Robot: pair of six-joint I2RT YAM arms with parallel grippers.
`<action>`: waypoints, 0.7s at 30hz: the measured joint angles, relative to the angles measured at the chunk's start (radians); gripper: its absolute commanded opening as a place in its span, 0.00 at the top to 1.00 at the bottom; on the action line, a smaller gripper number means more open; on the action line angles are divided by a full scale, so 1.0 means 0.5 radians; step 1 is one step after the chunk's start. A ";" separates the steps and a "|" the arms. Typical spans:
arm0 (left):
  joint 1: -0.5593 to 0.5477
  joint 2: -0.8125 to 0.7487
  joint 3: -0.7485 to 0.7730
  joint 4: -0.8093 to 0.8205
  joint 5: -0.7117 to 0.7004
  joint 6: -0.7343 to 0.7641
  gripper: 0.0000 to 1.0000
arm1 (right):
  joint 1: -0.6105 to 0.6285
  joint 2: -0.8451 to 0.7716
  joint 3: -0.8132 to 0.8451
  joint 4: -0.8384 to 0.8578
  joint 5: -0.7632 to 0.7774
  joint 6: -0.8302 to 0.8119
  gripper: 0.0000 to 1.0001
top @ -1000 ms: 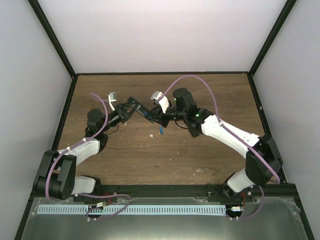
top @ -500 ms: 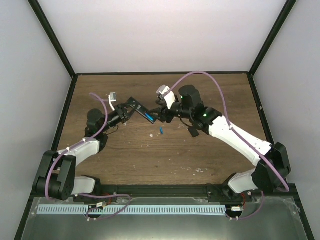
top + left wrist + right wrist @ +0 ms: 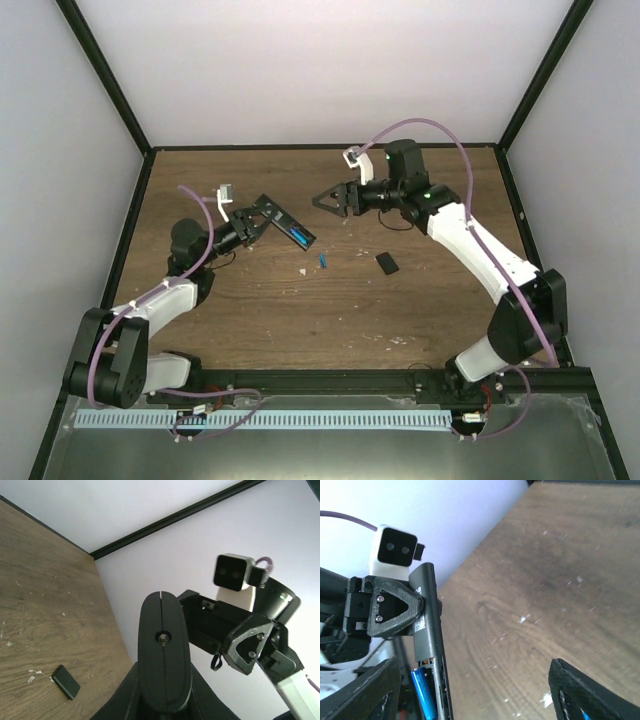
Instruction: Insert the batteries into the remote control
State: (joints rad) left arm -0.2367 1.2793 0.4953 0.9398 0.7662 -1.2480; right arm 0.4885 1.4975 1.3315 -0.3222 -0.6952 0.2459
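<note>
**How Many of Each**

There is one remote. One battery and one more battery make two. There is one small black cover. There are two arms.

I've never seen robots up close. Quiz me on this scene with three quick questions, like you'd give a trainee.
1. Which arm's fingers hold the remote control?
2. True or false: a blue battery already sits in the remote control.
3. The small black cover is: A) lying on the table, apart from the remote control; B) clipped onto the remote control; C) held by the right arm.
Key: 1 the left arm's; 2 true; 3 A.
</note>
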 measured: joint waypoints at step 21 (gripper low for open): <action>0.000 -0.027 0.000 0.020 0.062 -0.002 1.00 | -0.056 0.376 0.126 -0.228 -0.934 0.424 0.27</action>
State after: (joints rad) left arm -0.2367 1.2655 0.4953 0.9497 0.7971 -1.2488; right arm 0.4606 1.6855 1.3945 -0.4362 -1.1622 0.4580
